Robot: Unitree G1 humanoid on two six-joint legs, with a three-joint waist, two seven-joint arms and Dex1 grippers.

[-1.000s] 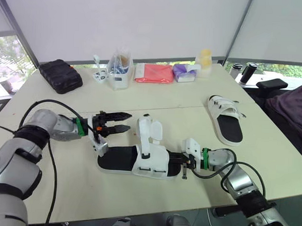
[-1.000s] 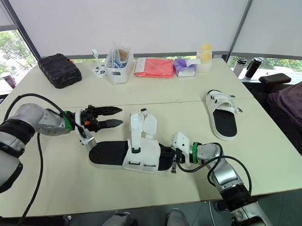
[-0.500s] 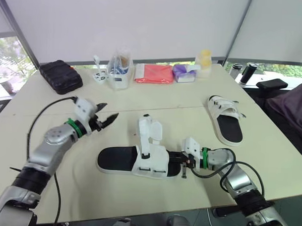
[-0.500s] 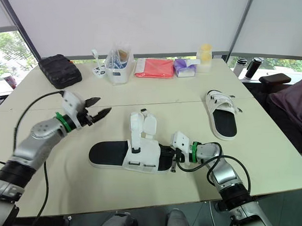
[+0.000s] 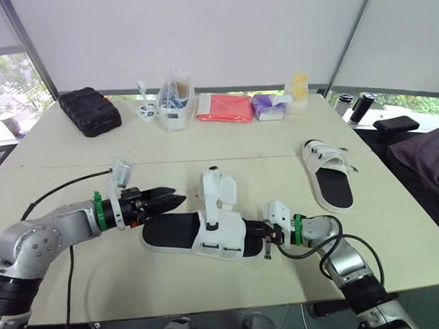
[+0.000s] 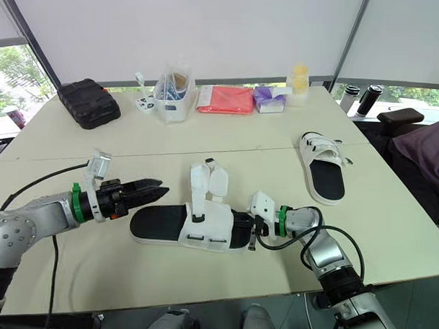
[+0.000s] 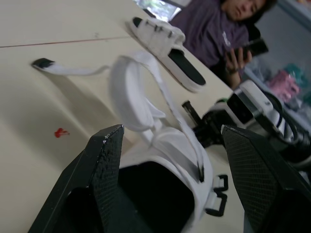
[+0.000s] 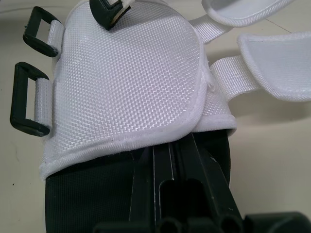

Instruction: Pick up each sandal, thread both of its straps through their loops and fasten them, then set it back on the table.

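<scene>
Sandal (image 5: pixel 175 232) straps (image 5: pixel 218 190) loose; R gripper (image 5: pixel 253 231) clamps end, L gripper (image 5: pixel 172 200) spread.

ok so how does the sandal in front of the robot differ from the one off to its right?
Near sandal: both straps undone, standing up; far sandal: straps lying across the foot. Near sandal lies crosswise with the right gripper at one end; far sandal lies lengthwise, apart, untouched. Both are white with black footbeds, flat on the table.

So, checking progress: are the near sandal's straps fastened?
No, both straps on the near sandal stand upright and loose, clear of the black loops.
</scene>
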